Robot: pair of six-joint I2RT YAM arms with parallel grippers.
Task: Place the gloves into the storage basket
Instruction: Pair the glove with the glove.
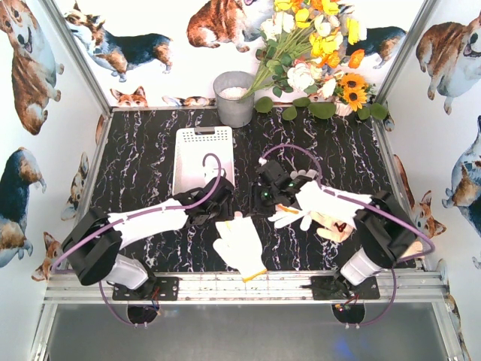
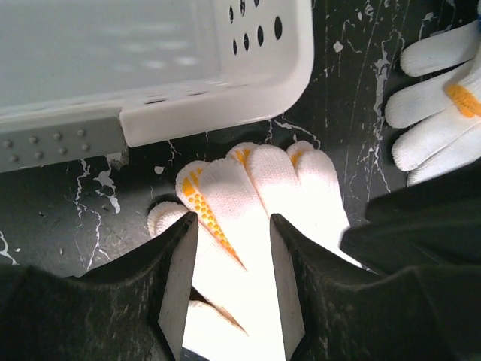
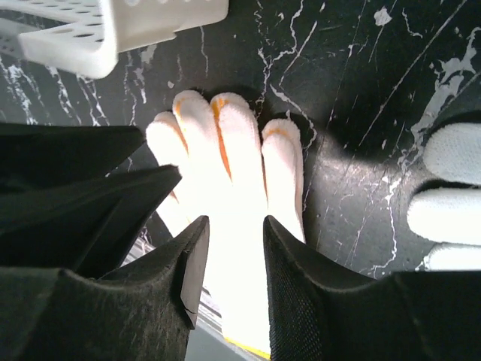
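Note:
A white knit glove with an orange-yellow cuff lies flat near the table's front edge, fingers pointing at the white storage basket. My left gripper hovers open over its fingertips; in the left wrist view the gripper straddles the glove just short of the basket's corner. My right gripper is open too; in the right wrist view it frames the same glove, with the basket beyond. More white gloves and a beige one lie by the right arm.
A grey metal bucket stands behind the basket, with a bunch of flowers to its right. The metal front rail runs just below the glove. The two grippers are close together, the other glove's fingers beside them.

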